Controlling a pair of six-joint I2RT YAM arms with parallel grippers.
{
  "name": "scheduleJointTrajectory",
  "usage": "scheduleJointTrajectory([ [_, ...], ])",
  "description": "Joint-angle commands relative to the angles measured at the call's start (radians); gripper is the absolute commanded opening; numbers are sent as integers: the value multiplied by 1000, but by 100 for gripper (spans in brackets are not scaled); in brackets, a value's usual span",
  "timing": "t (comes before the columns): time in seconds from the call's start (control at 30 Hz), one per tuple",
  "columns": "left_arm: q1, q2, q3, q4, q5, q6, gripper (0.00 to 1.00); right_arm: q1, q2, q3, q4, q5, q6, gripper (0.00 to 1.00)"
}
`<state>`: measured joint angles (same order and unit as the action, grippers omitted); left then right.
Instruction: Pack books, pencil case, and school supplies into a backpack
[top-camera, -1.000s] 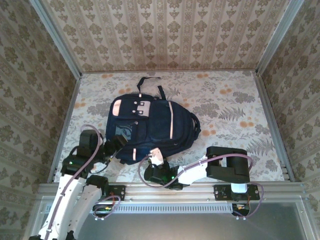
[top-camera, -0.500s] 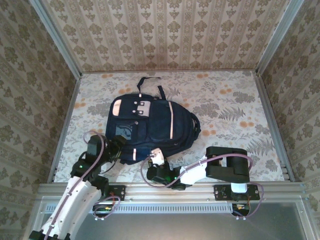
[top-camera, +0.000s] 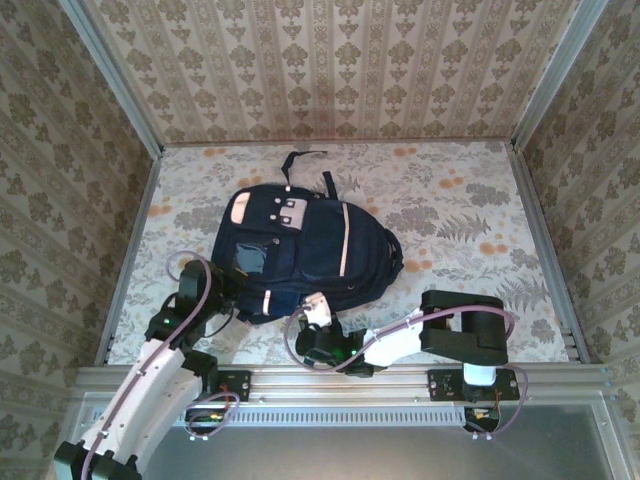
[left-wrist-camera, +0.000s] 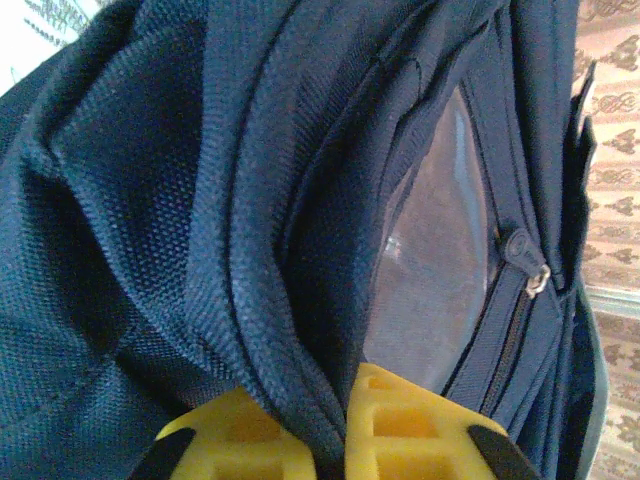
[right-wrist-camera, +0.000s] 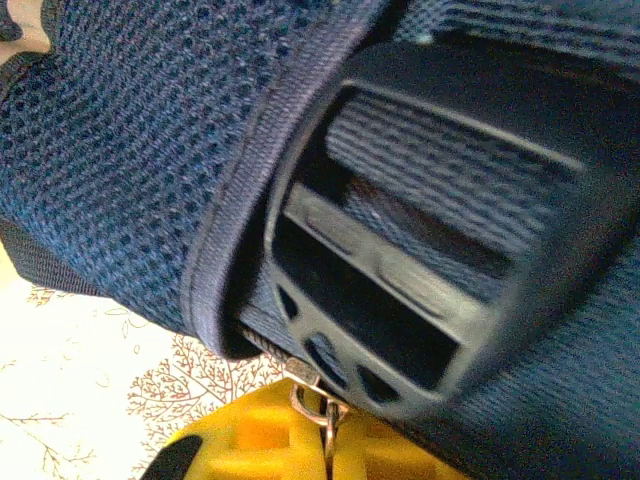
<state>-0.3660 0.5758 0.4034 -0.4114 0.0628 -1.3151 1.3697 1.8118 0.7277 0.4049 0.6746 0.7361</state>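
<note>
- Jaws of the left end effector (top-camera: 233, 303): wide apart a second ago, now closed on a fold of navy fabric at the near-left edge of the backpack (top-camera: 300, 250). The yellow pads (left-wrist-camera: 240, 440) pinch the seam, with a clear window panel (left-wrist-camera: 430, 270) just beyond them.
- Backpack: flat on the worktop (top-camera: 450, 230), stretching away from both end effectors and nudged slightly farther off since the closure.
- Jaws of the right end effector (top-camera: 318, 312): closed as before, on a metal zipper pull (right-wrist-camera: 318, 400), with a dark plastic buckle (right-wrist-camera: 430, 250) just above.
- Reading: the new left grip anchors the bag, so the zipper can probably be drawn against a held seam.
</note>
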Motion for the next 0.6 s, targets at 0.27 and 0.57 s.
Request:
scheduleJointTrajectory([
  [0.27,60,74,80,-4,-113,109,0,-12,-123,-70,-204,65,14,0],
  [0.57,142,125,129,-22,-63,181,0,-67,-266,-144,-270,23,4,0],
])
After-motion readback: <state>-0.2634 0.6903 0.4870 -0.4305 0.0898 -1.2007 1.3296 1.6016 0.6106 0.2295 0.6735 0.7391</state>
